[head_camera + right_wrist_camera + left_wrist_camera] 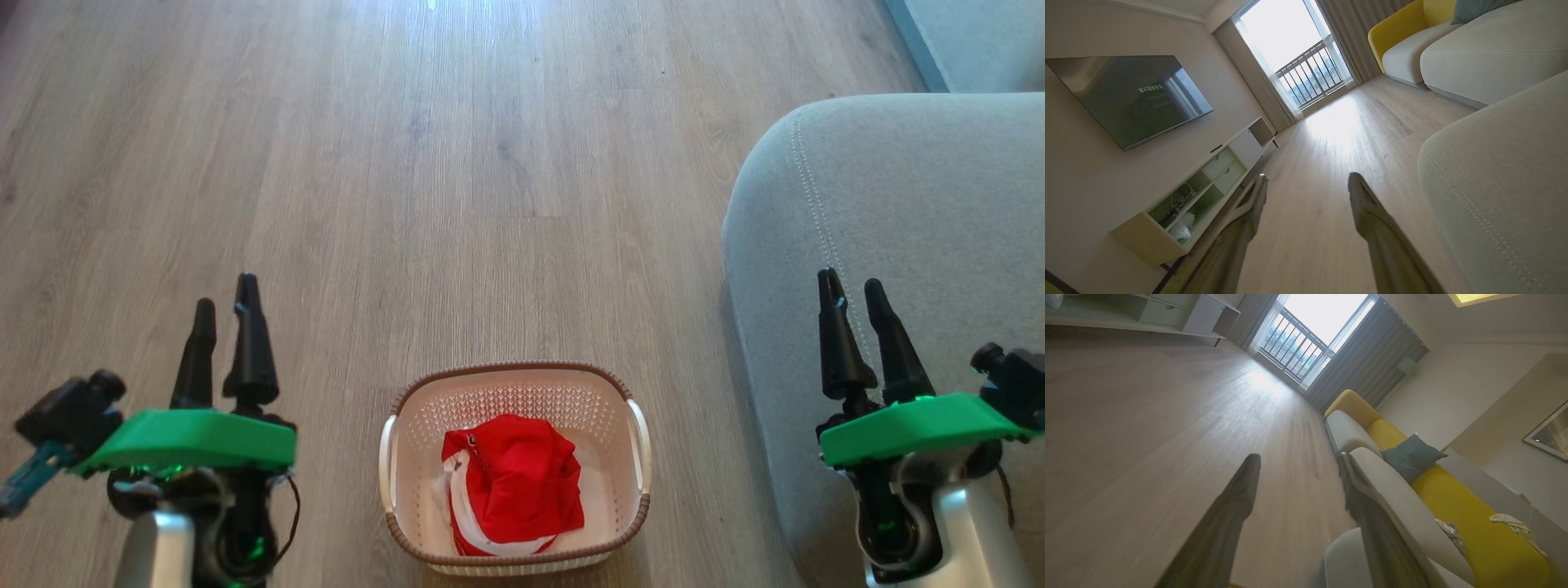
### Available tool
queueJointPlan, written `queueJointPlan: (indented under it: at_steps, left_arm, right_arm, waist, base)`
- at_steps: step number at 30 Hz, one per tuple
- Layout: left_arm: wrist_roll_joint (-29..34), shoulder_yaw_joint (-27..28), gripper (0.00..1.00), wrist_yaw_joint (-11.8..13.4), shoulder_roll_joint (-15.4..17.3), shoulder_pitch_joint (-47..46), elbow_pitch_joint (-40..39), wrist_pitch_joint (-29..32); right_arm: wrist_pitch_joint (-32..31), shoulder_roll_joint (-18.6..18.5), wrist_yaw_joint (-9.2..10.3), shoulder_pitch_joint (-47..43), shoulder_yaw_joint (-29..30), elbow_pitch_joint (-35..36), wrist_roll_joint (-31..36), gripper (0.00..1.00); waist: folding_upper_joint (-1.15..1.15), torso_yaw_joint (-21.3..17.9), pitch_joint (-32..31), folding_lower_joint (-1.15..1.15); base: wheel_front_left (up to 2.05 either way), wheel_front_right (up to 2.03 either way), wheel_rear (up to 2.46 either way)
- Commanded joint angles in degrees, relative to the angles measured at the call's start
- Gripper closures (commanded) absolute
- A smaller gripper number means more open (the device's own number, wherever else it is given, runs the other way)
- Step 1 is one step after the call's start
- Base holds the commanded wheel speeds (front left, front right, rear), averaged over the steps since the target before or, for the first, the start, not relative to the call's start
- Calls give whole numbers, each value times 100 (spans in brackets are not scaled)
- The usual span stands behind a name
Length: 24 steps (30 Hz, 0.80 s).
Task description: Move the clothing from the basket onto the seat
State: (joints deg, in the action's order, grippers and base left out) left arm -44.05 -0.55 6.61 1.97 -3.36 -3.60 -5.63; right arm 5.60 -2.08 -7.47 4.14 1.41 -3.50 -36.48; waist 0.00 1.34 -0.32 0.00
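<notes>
Head view: a small rectangular cream-white perforated plastic basket (510, 369) with a brown woven-look rim and white side handles stands on the pale wood-plank floor (424, 163). It is at bottom centre, between the two arms.

Soft bright red fabric clothing (516, 478) with white bands lies bunched inside the basket, toward its near side. How many garments are in the heap: cannot tell.

Large grey-green upholstered seat (914, 196), rounded corner, line of pale stitching. It is to the right of the basket, near it but apart, with a strip of floor between.

Left gripper (224, 292): two long dark fingers spread, nothing between them. It is over the floor, left of the basket and well apart from it. In the left wrist view the left gripper (1299, 457) shows floor between its fingers. Beyond lie a yellow-backed sofa (1474, 522) and a blue-grey cushion (1410, 457).

Right gripper (851, 279): fingers spread, empty. In the head view they overlap the seat, inside its left edge. In the right wrist view the right gripper (1307, 176) has bare floor between its fingers, with the seat (1502, 183) just beside them, apart. On the left a dark wall-mounted television (1126, 98) hangs above a long low white cabinet (1208, 179).
</notes>
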Motion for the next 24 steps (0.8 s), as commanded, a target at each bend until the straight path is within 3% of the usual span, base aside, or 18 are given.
queueJointPlan:
  at_steps: [1, 11, 24]
  left_arm:
    - [241, 33, 0, 63, 61, -237, -300, -76]
    - [1608, -692, 0, 655, 216, -269, -370, -244]
    - [2470, -1785, 0, 1541, 709, -329, 138, -462]
  right_arm:
    - [72, -61, -2, 321, -107, 220, 189, 0]
    - [241, -65, -2, 339, -169, 152, 820, 0]
    - [461, -69, -2, 334, -310, -515, 1193, 0]
  waist:
    - [0, 1, -4, 0]
    - [0, 17, -22, 0]
    - [0, 0, -65, 0]
  base:
    - [0, 0, 0]
    - [0, 0, 0]
    - [0, 0, 0]
